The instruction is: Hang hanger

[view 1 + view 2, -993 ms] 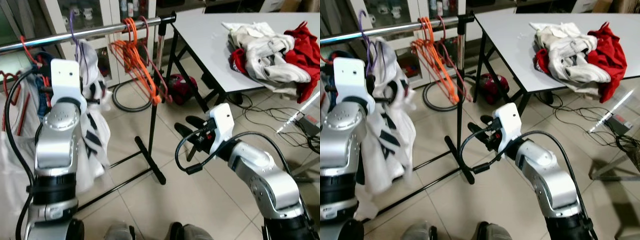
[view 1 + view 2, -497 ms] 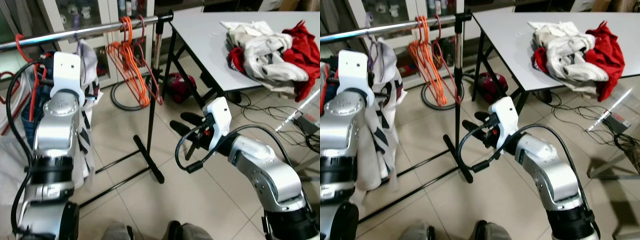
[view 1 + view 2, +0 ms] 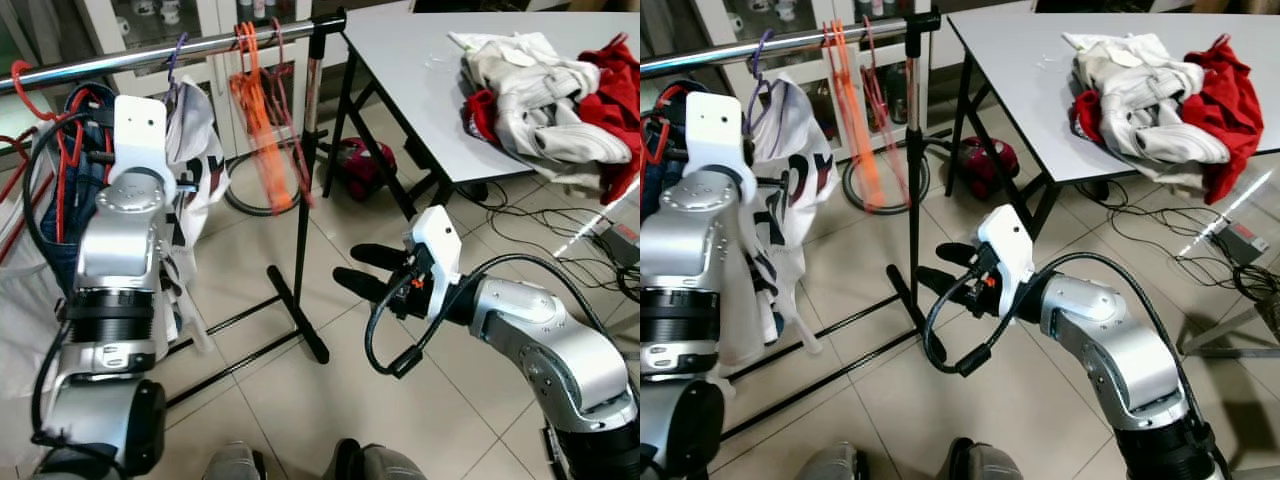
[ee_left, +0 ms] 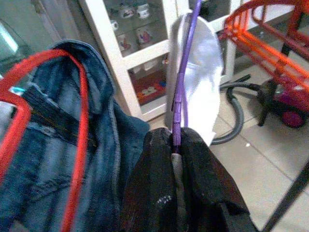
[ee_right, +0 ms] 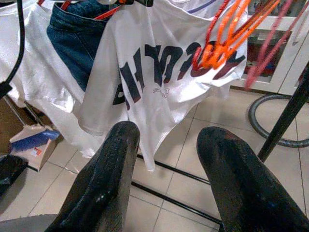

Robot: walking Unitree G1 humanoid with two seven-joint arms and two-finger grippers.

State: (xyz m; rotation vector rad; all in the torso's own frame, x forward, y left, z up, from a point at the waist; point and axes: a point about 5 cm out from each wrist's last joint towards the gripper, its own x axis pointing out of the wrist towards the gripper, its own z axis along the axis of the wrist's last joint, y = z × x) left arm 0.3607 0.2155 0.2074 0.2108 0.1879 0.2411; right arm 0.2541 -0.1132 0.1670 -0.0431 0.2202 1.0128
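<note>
Purple hanger [image 4: 179,96] pinched by left pincer [image 4: 176,145] at rail [image 3: 120,62].
Right pincer [image 5: 166,145] is held spread, low beside the rack.

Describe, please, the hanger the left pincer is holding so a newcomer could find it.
Find the steel rail of the clothes rack. Between the red hangers with denim and the empty orange hangers hangs a purple hanger carrying a white lettered shirt, pinched by the left pincer; it alone is purple.

The left arm stayed up high, and its left hand [image 4: 176,145] pinched tight. The right arm reached forward and low, its right hand [image 3: 362,268] spread wide.
</note>
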